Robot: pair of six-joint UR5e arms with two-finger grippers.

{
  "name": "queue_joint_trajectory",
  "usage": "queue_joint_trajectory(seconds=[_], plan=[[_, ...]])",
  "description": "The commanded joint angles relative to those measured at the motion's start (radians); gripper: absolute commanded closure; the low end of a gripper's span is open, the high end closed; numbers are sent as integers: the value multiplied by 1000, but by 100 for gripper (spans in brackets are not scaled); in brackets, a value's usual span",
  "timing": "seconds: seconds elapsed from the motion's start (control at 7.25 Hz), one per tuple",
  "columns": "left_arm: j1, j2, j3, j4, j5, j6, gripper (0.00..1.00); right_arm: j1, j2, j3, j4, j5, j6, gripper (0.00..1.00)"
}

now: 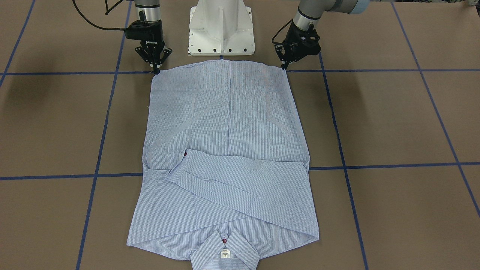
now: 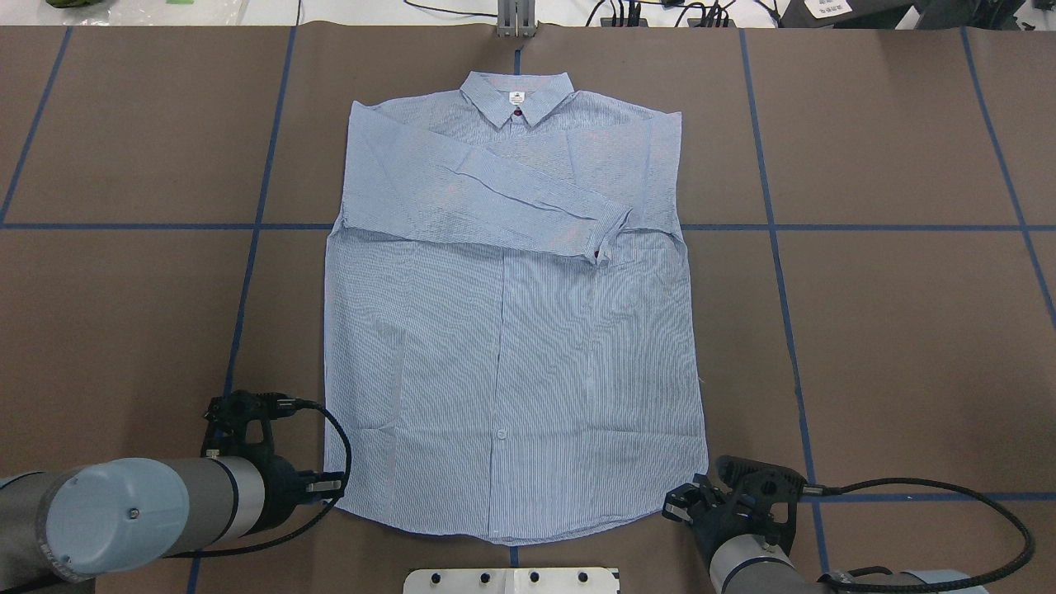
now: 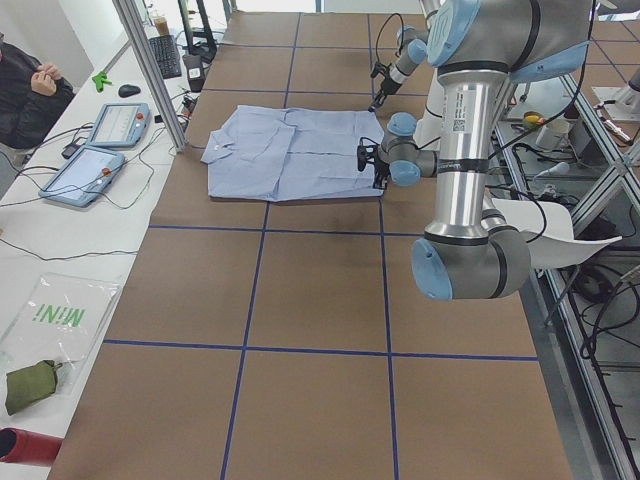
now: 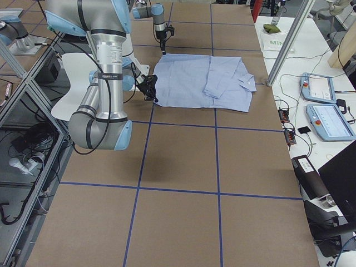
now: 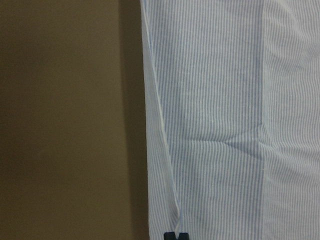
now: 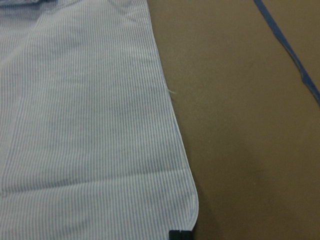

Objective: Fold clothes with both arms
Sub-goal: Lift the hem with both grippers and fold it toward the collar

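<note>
The light blue-and-white striped shirt (image 1: 228, 123) lies flat, front up, on the brown table. Its collar (image 2: 516, 95) points away from the robot, and one sleeve (image 2: 528, 198) is folded across the chest. My left gripper (image 1: 285, 67) is down at the hem corner on the robot's left, its fingers pinched together at the shirt's edge (image 5: 160, 150). My right gripper (image 1: 155, 71) is down at the other hem corner (image 6: 187, 200), its fingers also pinched together. In the overhead view my left arm (image 2: 124, 511) leaves most of its own gripper in sight.
The white pedestal base (image 1: 221, 30) stands just behind the hem, between the two arms. Blue tape lines (image 2: 775, 227) grid the brown table. A metal post (image 2: 516, 18) stands at the far edge beyond the collar. Teach pendants (image 4: 325, 105) lie off the table's far side.
</note>
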Motion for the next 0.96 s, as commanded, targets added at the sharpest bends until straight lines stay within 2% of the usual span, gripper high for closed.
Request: queue_joint_trajectory(seconds=[0.0, 0.14, 0.28, 0.41, 0.55, 0.69, 0.83], plan=[[-6, 4, -88, 15, -27, 0, 100, 5, -7, 199, -225, 46, 0, 100], [-12, 11, -213, 90, -72, 0, 100, 5, -2, 337, -352, 96, 2, 100], [-16, 5, -377, 252, -121, 0, 100, 2, 6, 488, -504, 151, 3, 100], [-18, -24, -512, 396, -172, 2, 100, 36, 86, 554, -612, 208, 2, 100], [-70, -79, -547, 496, -235, 9, 100, 111, 198, 554, -710, 274, -4, 100], [-116, -163, -520, 573, -258, 17, 100, 157, 308, 545, -803, 341, -25, 100], [-137, -208, -462, 595, -257, 53, 100, 198, 355, 521, -821, 344, -97, 100]])
